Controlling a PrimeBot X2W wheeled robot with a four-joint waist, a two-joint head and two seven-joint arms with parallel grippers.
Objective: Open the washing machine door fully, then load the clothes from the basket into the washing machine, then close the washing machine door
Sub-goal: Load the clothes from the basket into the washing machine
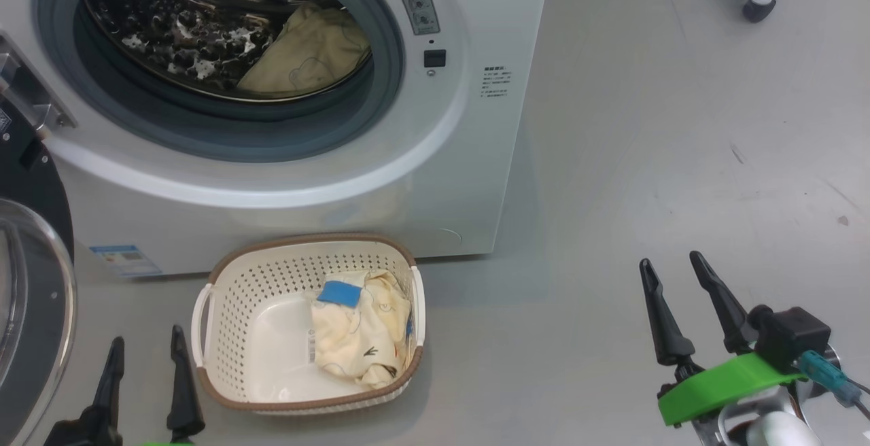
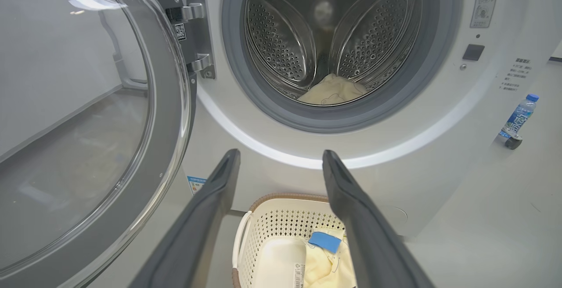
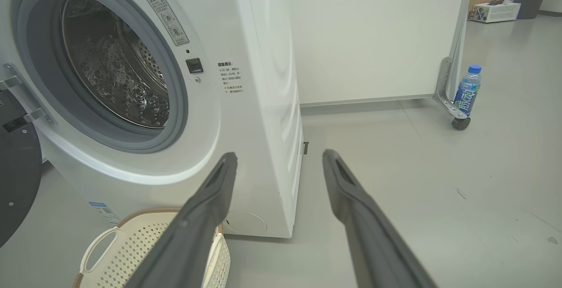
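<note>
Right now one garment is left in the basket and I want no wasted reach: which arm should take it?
Left, I'd say. The left hand stands open just beside the basket holding the cream garment. The right hand, also open, sits well off to the side over the floor.

Perforated plastic basket (image 1: pixel 238 296), soft cotton clothes (image 1: pixel 360 337), steel drum (image 2: pixel 281 37).

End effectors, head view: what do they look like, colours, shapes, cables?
The right end effector: two long black fingers tapering to points, on a bright green bracket, with a black box and a teal plug trailing a thin cable. The left end effector: the same black tapered fingers, a sliver of green at its base.
</note>
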